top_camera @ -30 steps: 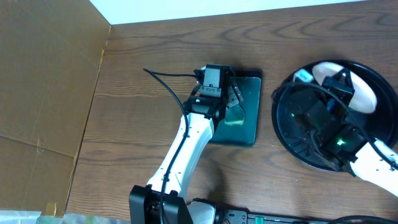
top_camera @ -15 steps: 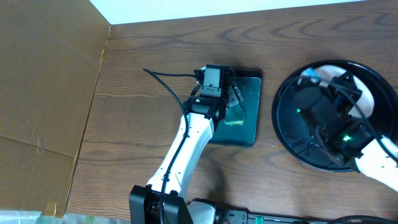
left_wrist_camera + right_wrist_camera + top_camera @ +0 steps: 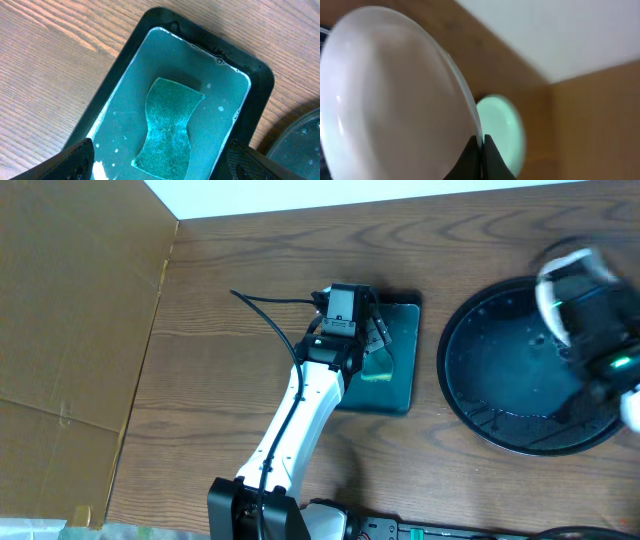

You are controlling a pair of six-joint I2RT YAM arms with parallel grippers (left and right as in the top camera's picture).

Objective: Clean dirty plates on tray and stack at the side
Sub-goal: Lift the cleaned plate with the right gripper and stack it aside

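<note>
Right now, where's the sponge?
In the left wrist view, the teal sponge lies flat in the middle of the small rectangular tray, under the open left hand; overhead, that tray sits left of the round black tray.

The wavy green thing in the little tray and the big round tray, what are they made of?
The wavy green thing looks like a sponge: grainy, matte, soft-edged. The big round tray looks like glossy black plastic, perhaps lacquered metal: it shines and mirrors light.
</note>
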